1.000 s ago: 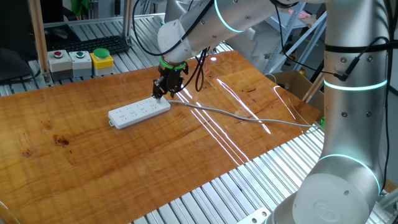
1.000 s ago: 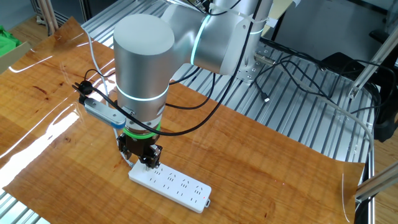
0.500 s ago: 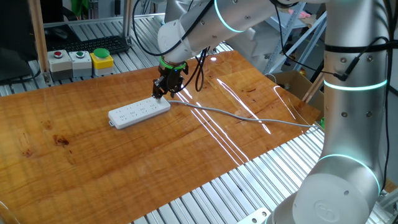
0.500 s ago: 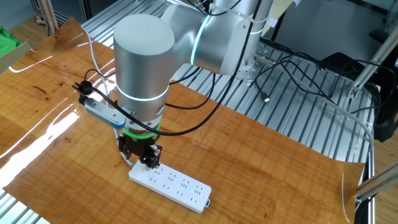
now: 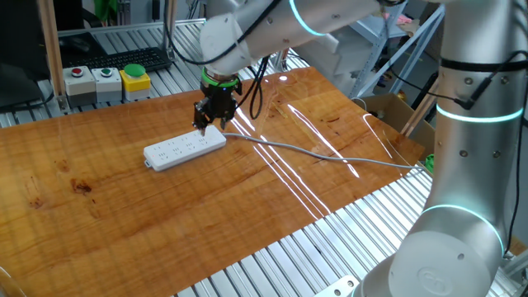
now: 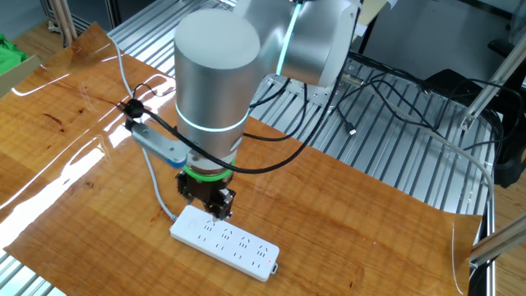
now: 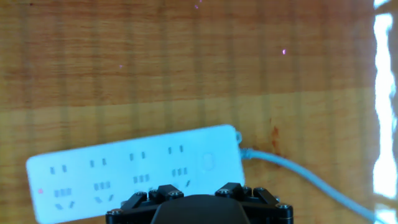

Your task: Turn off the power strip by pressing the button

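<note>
- The power strip (image 5: pixel 185 149) lies flat on the wooden table (image 5: pixel 165 214), toward its far edge.
- The gripper (image 5: pixel 202 125) hovers above the strip's cord end; the fingers are open.
- The button (image 7: pixel 208 160) shows near the cord (image 5: pixel 322 154).

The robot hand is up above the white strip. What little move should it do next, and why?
Probably slide a little toward the cord end, then come straight down. The hand hangs just above the power strip, over its outlet holes. In the hand view the button sits beside the end where the cord comes out, and nothing is touching it.
</note>
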{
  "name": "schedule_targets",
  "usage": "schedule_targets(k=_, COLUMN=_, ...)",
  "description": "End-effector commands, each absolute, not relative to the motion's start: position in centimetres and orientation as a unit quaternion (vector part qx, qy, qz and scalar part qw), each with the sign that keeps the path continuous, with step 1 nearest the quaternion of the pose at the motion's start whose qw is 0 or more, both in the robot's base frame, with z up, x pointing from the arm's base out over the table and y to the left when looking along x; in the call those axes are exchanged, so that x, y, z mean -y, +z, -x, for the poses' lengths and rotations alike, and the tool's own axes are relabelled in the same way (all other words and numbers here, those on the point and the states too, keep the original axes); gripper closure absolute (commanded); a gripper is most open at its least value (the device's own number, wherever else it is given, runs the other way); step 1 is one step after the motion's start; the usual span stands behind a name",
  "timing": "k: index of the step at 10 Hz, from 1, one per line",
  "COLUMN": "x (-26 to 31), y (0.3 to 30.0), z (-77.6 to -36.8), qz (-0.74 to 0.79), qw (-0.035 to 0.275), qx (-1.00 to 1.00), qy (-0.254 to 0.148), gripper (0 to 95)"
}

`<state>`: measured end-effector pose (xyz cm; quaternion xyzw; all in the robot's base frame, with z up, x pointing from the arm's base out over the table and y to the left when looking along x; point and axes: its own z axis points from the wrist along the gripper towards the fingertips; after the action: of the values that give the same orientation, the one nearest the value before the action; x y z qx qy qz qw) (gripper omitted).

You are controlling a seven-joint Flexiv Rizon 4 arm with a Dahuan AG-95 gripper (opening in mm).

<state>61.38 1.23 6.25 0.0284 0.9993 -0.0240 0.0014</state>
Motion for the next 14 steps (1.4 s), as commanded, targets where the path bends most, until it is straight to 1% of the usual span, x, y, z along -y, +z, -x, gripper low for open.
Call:
schedule_targets(k=1, x=-1.3, y=6.2, z=-61.8, qz=-0.029, qw=-0.003, qx=-0.999, qy=-0.026, gripper=38.0)
schedule_targets(k=3, x=-0.1, y=6.1, z=-62.9, qz=-0.012, qw=-0.001, qx=-1.0, qy=-0.026, gripper=38.0)
schedule_targets(k=7, x=5.1, y=5.1, z=-66.0, qz=0.037, qw=-0.002, qx=-0.999, qy=-0.023, gripper=38.0)
schedule_targets(k=9, x=6.6, y=4.8, z=-66.6, qz=0.045, qw=-0.005, qx=-0.999, qy=-0.022, gripper=38.0)
schedule_targets(k=12, x=7.1, y=4.5, z=-66.7, qz=0.039, qw=-0.007, qx=-0.999, qy=-0.018, gripper=38.0)
schedule_targets(k=14, x=6.2, y=4.2, z=-66.0, qz=0.026, qw=-0.005, qx=-1.0, qy=-0.008, gripper=38.0)
